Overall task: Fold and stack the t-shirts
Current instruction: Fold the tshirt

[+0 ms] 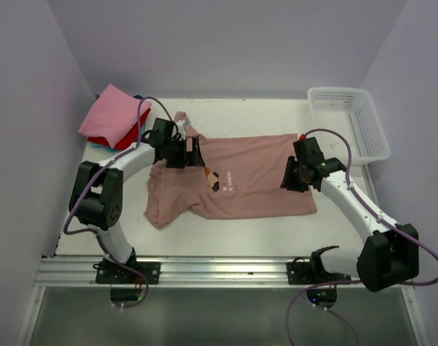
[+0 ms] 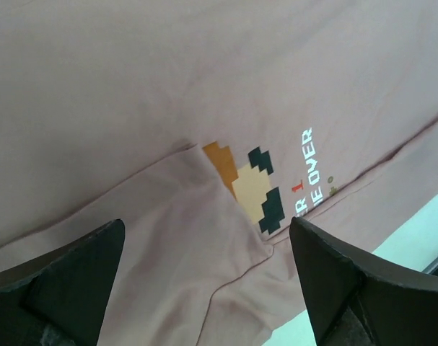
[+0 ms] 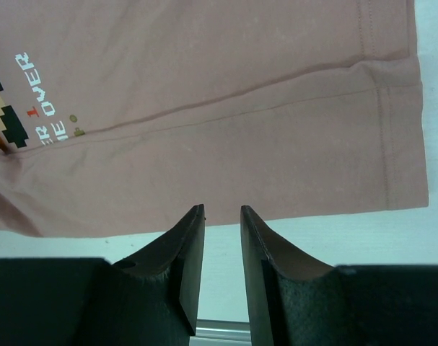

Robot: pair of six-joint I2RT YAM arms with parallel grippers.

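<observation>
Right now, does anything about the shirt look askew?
Yes. On the dusty-pink t-shirt, a folded flap at its left end covers part of the pixel figure, and that end is bunched; the right hem lies flat.

top external: high behind the near edge, looking down over the whole white tabletop [image 1: 226, 239] | left wrist: close over the dusty-pink cloth t-shirt [image 2: 168, 86], facing down at its chest | right wrist: close, facing down at its hem | shared: pixel-art figure print [image 2: 251, 189], in all three views
</observation>
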